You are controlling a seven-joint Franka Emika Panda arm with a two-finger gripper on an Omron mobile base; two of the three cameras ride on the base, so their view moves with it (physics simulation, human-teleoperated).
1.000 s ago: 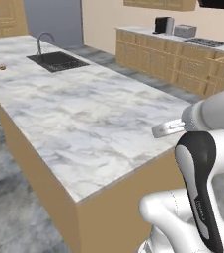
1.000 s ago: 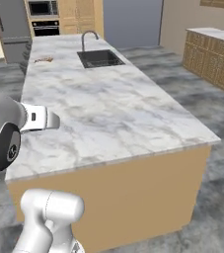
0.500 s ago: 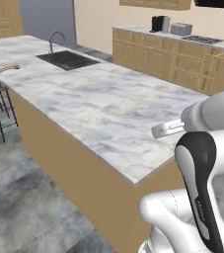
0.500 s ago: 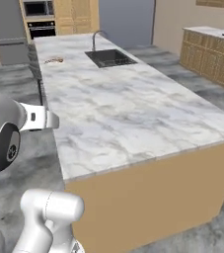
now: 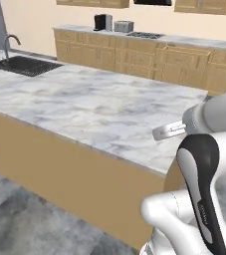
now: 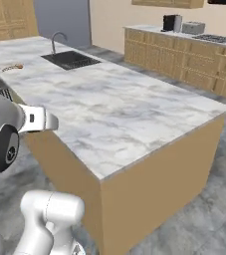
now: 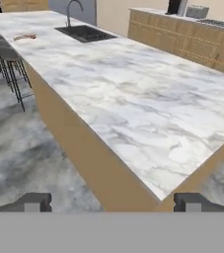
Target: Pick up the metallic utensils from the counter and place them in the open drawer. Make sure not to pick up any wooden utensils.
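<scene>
The counter (image 7: 133, 94) is a long white-and-grey marble island with a black sink (image 7: 86, 33) and a curved tap (image 7: 73, 7) at its far end. A small cluster of utensils (image 7: 24, 36) lies near the far left edge. It shows reddish-brown and pale, too small to tell metallic from wooden, and appears again as the utensils (image 6: 11, 67) in the right base view. My gripper (image 7: 112, 202) is open and empty, off the near corner of the counter and far from the utensils. The open drawer is out of view.
Dark bar stools (image 7: 9, 62) stand along the island's left side. A wooden cabinet run (image 5: 149, 62) with a stove, toaster and coffee machine lines the back wall. Grey floor lies open around the island's near corner (image 6: 100, 179).
The whole scene has shifted in both base views, so the base has moved; the island's near corner now sits closer. The arm keeps its pose and the gripper stays open.
</scene>
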